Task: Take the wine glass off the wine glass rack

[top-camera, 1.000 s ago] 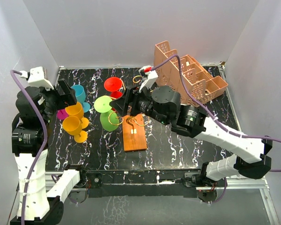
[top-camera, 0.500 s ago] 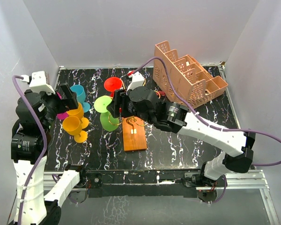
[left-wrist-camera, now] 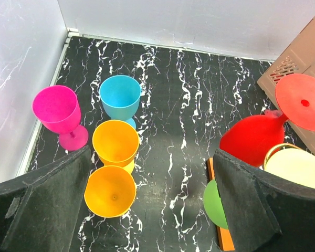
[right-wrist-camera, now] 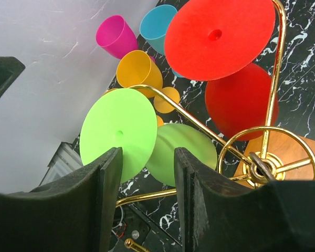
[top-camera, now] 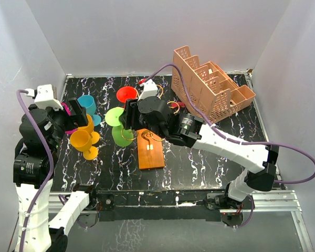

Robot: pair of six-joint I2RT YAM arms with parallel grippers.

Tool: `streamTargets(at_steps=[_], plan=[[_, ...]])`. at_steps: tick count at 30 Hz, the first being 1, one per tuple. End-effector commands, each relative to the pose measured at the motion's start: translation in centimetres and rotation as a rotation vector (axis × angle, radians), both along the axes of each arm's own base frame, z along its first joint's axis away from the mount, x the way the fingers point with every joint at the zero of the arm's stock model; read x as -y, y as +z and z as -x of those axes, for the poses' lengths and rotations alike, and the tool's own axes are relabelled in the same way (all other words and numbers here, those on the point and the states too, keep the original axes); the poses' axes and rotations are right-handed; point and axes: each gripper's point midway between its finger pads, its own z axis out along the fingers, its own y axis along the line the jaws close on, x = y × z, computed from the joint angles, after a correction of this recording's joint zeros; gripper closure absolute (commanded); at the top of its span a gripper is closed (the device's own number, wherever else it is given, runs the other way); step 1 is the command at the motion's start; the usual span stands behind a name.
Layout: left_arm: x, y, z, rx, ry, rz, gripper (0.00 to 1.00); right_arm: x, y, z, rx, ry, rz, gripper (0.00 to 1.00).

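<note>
The wine glass rack (top-camera: 150, 149) is a gold wire stand on an orange base mid-table. A green wine glass (top-camera: 115, 116) and a red wine glass (top-camera: 126, 95) hang upside down on its left arms. In the right wrist view the green glass (right-wrist-camera: 118, 134) and red glass (right-wrist-camera: 220, 37) hang from the gold wire arms (right-wrist-camera: 262, 163). My right gripper (right-wrist-camera: 147, 199) is partly open and closing, its jaws just short of the green glass's foot and bowl, holding nothing. My left gripper (left-wrist-camera: 152, 210) is open and empty, above the table left of the rack.
Four glasses stand at the left: magenta (left-wrist-camera: 55, 107), teal (left-wrist-camera: 119, 95) and two orange (left-wrist-camera: 115, 142). A salmon-pink lattice crate (top-camera: 210, 84) stands at the back right. White walls close in the table on three sides.
My right arm has lowered its gripper a little over the rack, turning it slightly at the green glass. The left arm has shifted slightly.
</note>
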Motion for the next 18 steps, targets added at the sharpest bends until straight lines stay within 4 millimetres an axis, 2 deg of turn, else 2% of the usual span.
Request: streamTargets(at_steps=[1,18], plan=[[-0.09,0.00,0.06,0.018,-0.001,-0.017,0.03,-0.73,3.97,-0.55,0.068,-0.011,-0.098,0.53],[-0.05,-0.25,0.51,0.022,-0.004,-0.020,0.03,-1.72,3.91,-1.19,0.089,-0.020,-0.124,0.55]])
